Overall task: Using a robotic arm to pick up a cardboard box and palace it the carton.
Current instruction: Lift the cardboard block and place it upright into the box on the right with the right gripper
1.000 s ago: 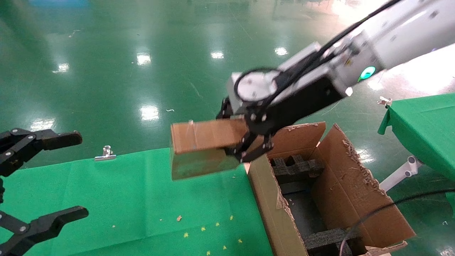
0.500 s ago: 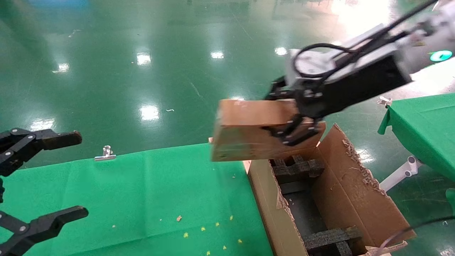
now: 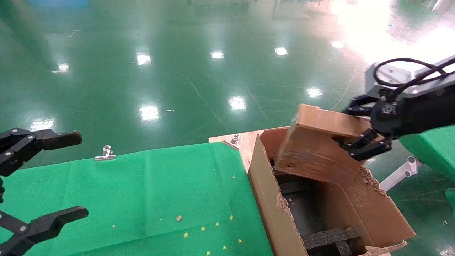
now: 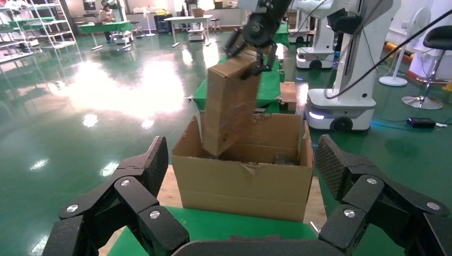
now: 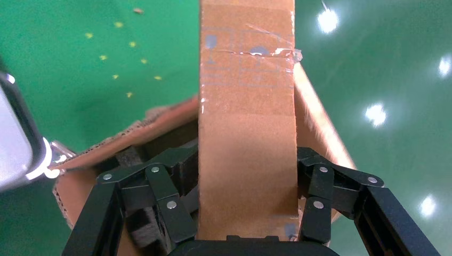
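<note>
The right pincer (image 3: 359, 137) is closed on the cardboard box (image 3: 316, 149), a flat plain brown box with clear tape (image 5: 261, 50) across its narrow face. The box hangs tilted above the far end of the open carton (image 3: 270, 199), its lower edge just inside. The carton stands at the right of the green surface (image 3: 142, 192). The left pincer (image 3: 35, 177) waits wide open and empty at the near left.

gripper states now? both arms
Left claw: open, empty, parked over the green table.
Right claw: shut on the cardboard box, above the carton.
</note>
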`<state>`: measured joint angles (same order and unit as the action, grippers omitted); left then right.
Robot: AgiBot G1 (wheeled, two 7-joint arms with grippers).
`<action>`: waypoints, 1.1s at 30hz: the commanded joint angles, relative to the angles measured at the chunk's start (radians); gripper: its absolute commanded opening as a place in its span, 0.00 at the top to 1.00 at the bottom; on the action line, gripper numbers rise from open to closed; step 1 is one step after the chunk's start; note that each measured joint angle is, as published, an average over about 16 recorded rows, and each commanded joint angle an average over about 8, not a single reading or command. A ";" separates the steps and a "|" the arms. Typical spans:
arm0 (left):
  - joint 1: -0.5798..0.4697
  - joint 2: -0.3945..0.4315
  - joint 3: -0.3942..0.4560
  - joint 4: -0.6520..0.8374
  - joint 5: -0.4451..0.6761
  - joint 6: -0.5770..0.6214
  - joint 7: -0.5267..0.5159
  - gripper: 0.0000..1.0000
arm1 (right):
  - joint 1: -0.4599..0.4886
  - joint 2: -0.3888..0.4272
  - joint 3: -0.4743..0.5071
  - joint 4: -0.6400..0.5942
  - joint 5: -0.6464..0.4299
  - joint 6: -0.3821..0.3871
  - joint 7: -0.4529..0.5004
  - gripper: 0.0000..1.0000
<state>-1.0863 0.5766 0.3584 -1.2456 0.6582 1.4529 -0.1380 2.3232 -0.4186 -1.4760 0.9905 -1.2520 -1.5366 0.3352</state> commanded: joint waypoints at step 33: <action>0.000 0.000 0.000 0.000 0.000 0.000 0.000 0.00 | -0.382 0.372 -0.248 0.351 -0.087 0.794 0.846 1.00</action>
<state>-1.0863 0.5765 0.3586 -1.2456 0.6581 1.4529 -0.1379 1.9453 -0.0525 -1.7199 1.3367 -1.3370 -0.7515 1.1732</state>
